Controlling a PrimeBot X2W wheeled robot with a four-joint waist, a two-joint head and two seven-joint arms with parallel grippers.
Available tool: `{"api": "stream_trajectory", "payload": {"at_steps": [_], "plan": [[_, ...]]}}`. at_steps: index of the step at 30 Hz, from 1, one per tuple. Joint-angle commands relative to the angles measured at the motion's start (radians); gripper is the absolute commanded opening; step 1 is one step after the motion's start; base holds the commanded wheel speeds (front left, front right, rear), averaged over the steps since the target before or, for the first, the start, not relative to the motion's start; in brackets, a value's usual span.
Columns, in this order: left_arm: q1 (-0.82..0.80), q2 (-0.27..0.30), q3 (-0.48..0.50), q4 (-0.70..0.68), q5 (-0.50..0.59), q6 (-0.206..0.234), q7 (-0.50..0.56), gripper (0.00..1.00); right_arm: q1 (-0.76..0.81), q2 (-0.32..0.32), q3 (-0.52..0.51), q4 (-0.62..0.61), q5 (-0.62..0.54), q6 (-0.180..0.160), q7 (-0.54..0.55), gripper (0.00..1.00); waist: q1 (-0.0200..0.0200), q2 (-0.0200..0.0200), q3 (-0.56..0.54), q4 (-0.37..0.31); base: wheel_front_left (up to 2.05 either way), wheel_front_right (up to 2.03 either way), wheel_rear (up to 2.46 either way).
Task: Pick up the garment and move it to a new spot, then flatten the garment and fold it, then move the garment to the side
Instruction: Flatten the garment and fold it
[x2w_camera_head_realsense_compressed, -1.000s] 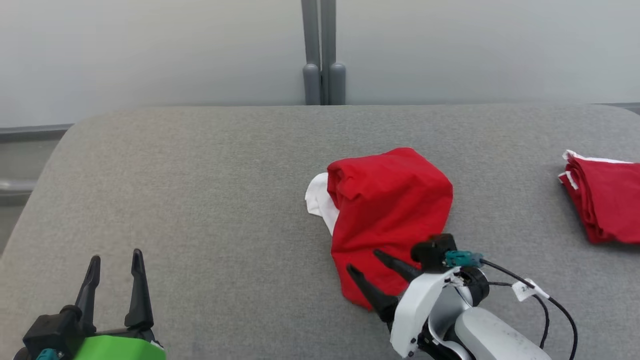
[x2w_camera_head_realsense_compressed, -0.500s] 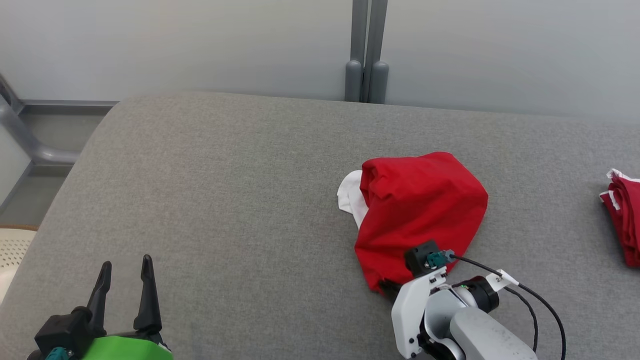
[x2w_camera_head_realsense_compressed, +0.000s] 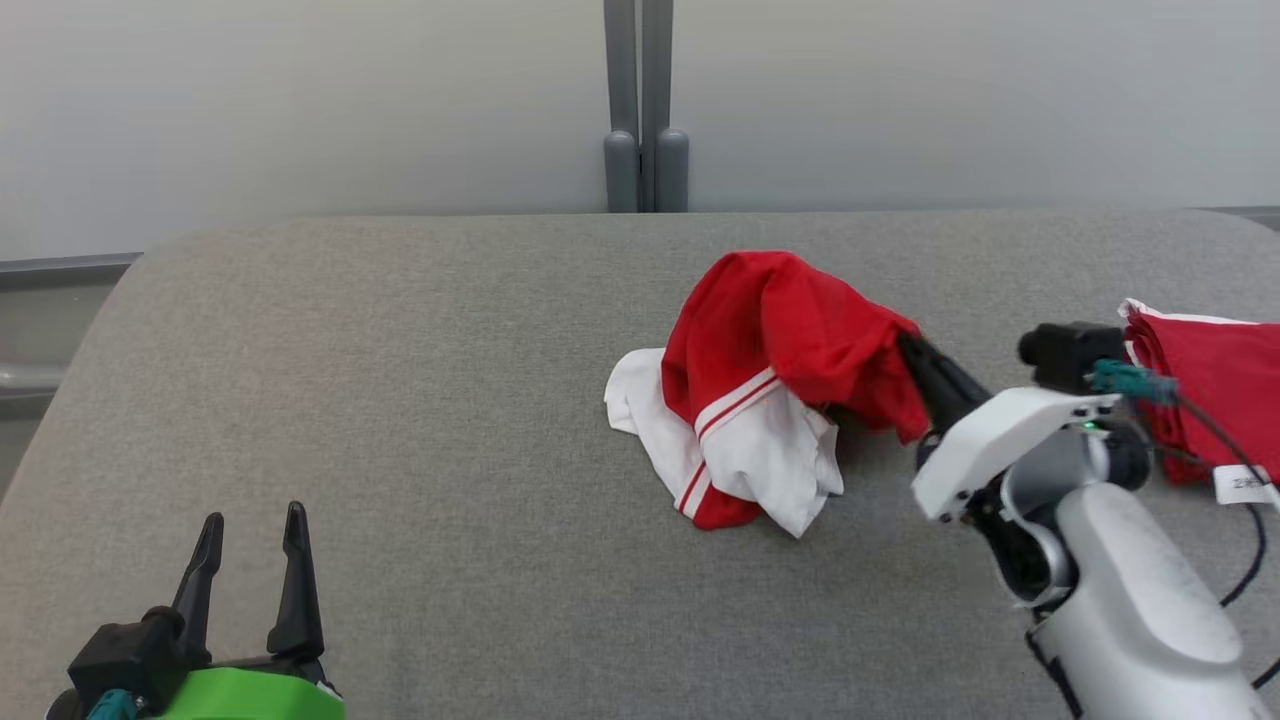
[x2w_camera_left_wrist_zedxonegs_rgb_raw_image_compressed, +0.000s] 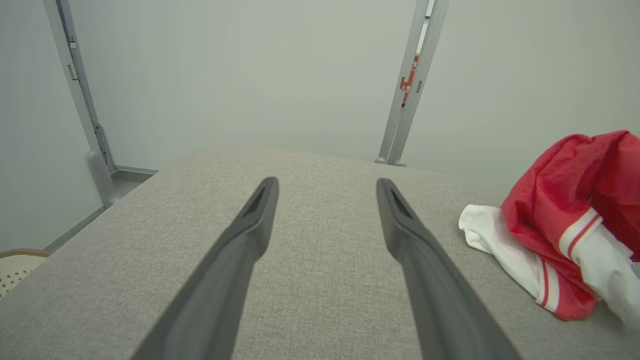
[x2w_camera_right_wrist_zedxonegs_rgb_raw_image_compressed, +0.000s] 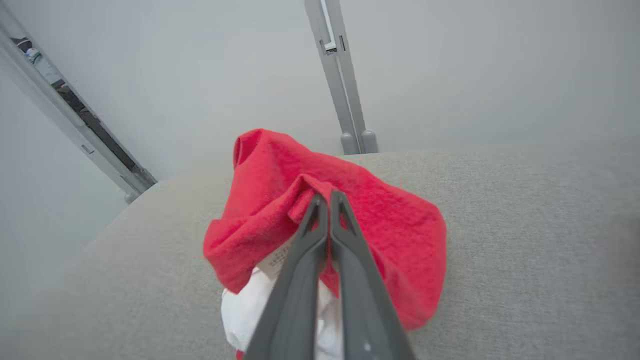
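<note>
1. Since one second earlier, the right tool (x2w_camera_head_realsense_compressed: 908, 345) had shifted from the garment's near edge, where its fingers stood apart, to the garment's right side. Its fingers were now closed together on a fold of red cloth.
2. The garment (x2w_camera_head_realsense_compressed: 790, 320), red and white, sat right of centre on the counter (x2w_camera_head_realsense_compressed: 450, 400). Its right part was lifted into a peak by the right tool. A white panel with red stripes, earlier tucked under, hung exposed at the front, and the lower end rested on the counter.
3. In the right wrist view, the right tool (x2w_camera_right_wrist_zedxonegs_rgb_raw_image_compressed: 327, 197) pinched the red fold of the garment (x2w_camera_right_wrist_zedxonegs_rgb_raw_image_compressed: 380, 220) at its tips. A white label (x2w_camera_right_wrist_zedxonegs_rgb_raw_image_compressed: 277, 260) showed just beside the fingers.
4. The left tool (x2w_camera_head_realsense_compressed: 250, 515) (x2w_camera_left_wrist_zedxonegs_rgb_raw_image_compressed: 327, 182) had its fingers apart and held nothing. It was at the lower left above the counter, well apart from the garment (x2w_camera_left_wrist_zedxonegs_rgb_raw_image_compressed: 560, 200).
5. A folded red stack (x2w_camera_head_realsense_compressed: 1220, 370) with white trim lay at the counter's right edge, behind the right wrist.
6. Behind the grey, rounded-cornered counter were a pale wall (x2w_camera_head_realsense_compressed: 300, 100) and a grey post (x2w_camera_head_realsense_compressed: 645, 100).
</note>
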Motion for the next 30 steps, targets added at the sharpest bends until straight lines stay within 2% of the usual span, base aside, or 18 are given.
{"api": "stream_trajectory", "payload": {"at_steps": [1,7,11,15,17,18,21,24,30], "plan": [[-0.027,0.003,-0.003,-0.005,0.014,-0.004,0.003,1.0,-0.014,-0.014,-0.037,-0.013,0.005,0.0,0.003,0.0,0.0,-0.0001,0.031,-0.026,0.0,0.0,0.0],[-0.077,0.007,-0.024,-0.017,0.021,-0.013,0.014,1.0,-0.069,-0.053,-0.177,0.014,0.049,0.0,0.017,0.0,0.0,-0.0001,0.127,-0.039,0.0,0.0,0.0],[-0.125,0.007,-0.046,-0.011,0.027,-0.025,0.025,1.0,-0.157,-0.088,-0.212,0.121,0.044,0.0,-0.004,0.0,0.0,-0.0001,0.197,-0.028,0.0,0.0,0.0],[-0.165,0.002,-0.059,0.014,0.03,-0.034,0.028,1.0,-0.256,-0.094,-0.216,0.259,0.045,0.0,-0.075,0.0,0.0,-0.0001,0.241,-0.013,0.0,0.0,0.0],[-0.181,0.0,-0.064,0.027,0.031,-0.039,0.026,1.0,-0.294,-0.103,-0.2,0.331,0.039,0.0,-0.105,0.47,0.0,-0.0001,0.25,-0.008,0.0,0.0,0.0],[-0.186,-0.001,-0.066,0.036,0.031,-0.042,0.024,1.0,-0.313,-0.107,-0.192,0.368,0.035,0.0,-0.121,1.0,0.0,-0.0001,0.251,-0.007,0.0,0.0,0.0],[-0.195,-0.005,-0.074,0.058,0.032,-0.045,0.02,1.0,-0.354,-0.11,-0.172,0.44,0.031,0.0,-0.193,1.0,0.0,-0.0001,0.237,-0.006,0.0,0.0,0.0],[-0.192,-0.007,-0.076,0.075,0.031,-0.044,0.017,1.0,-0.354,-0.106,-0.141,0.454,0.035,0.0,-0.267,1.0,0.0,-0.0001,0.208,-0.013,0.0,0.0,0.0],[-0.15,-0.006,-0.074,0.079,0.033,-0.036,0.009,1.0,-0.271,-0.114,-0.057,0.334,0.083,0.0,-0.33,1.0,0.0,-0.0001,0.13,-0.046,0.0,0.0,0.0]]}}
